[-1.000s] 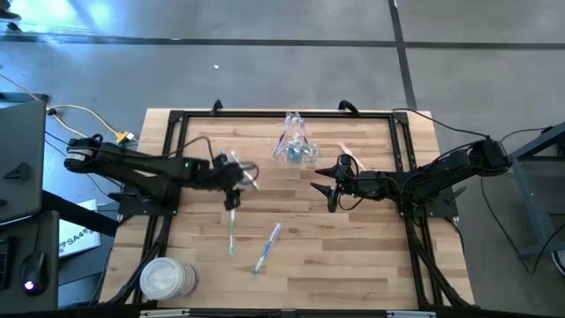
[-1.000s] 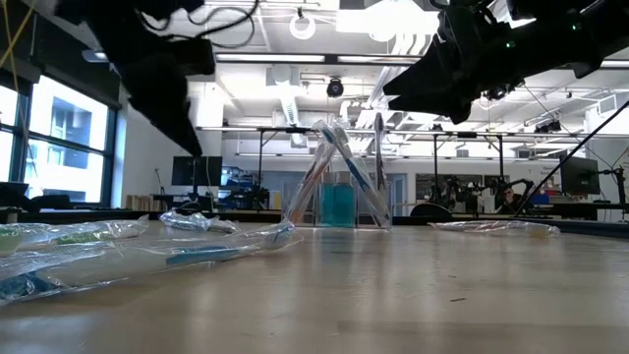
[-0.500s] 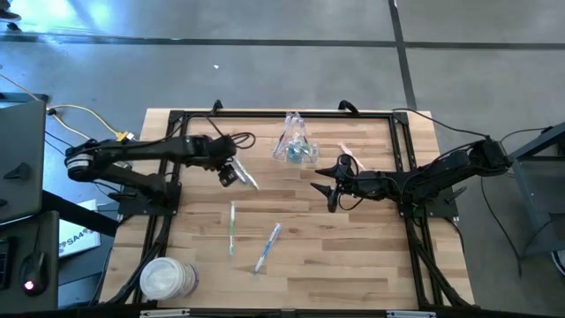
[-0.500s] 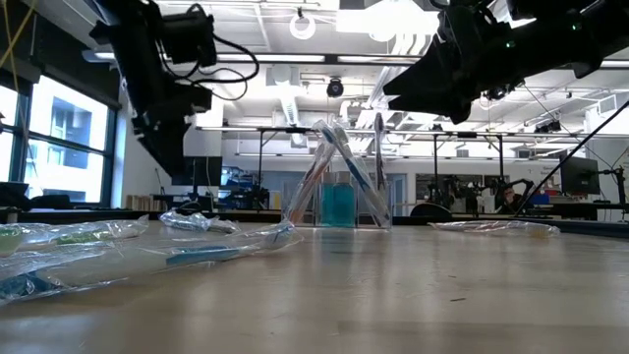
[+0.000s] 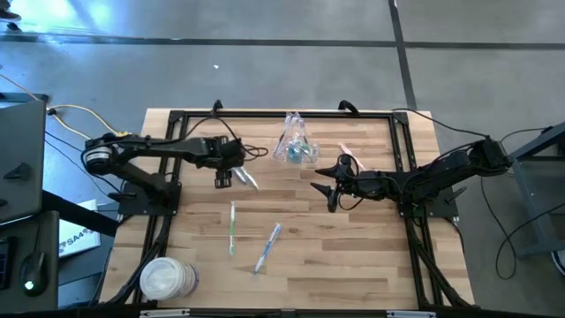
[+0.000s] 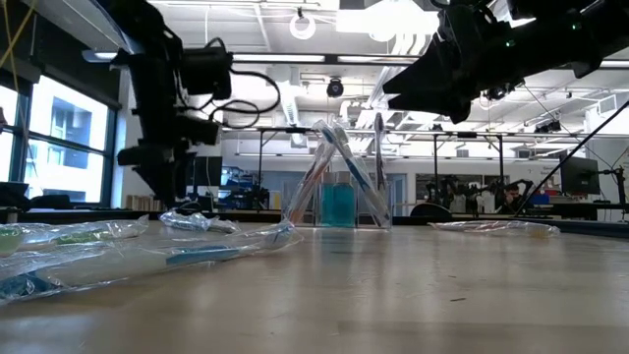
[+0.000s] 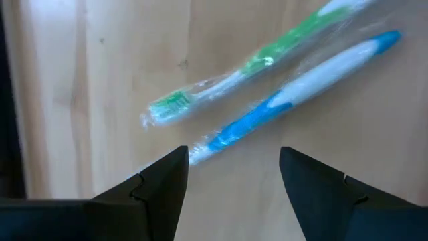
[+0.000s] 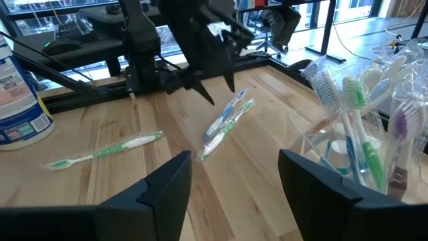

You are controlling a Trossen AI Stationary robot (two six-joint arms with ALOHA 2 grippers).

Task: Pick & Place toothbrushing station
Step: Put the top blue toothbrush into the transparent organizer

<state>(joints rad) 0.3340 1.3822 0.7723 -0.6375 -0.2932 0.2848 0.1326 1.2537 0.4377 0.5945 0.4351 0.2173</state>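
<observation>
A clear plastic cup [image 5: 293,144] holding several toothbrushes stands on its base at the table's far middle. Two wrapped toothbrushes, one green [image 7: 247,67] and one blue [image 7: 301,84], lie flat side by side [image 5: 248,180] left of the cup. My left gripper [image 7: 231,174] hangs open just above their left ends [image 5: 224,177], pointing steeply down and touching nothing. A green toothbrush [image 5: 232,227] and a blue one [image 5: 267,246] lie flat nearer the front. My right gripper [image 5: 325,187] waits open in the air right of the middle, pointing level toward the left [image 8: 234,174].
A pink toothbrush [image 5: 350,159] lies beside the right arm. A white round tub [image 5: 168,278] stands at the near left corner. A black frame [image 5: 265,115] runs along the table's edges. Bare wood shows in the near middle and near right.
My left gripper has swung toward the table's far edge, away from the single green toothbrush, and has come down over the left ends of the wrapped pair. Its wrist has rolled on the way. No toothbrush has moved.
</observation>
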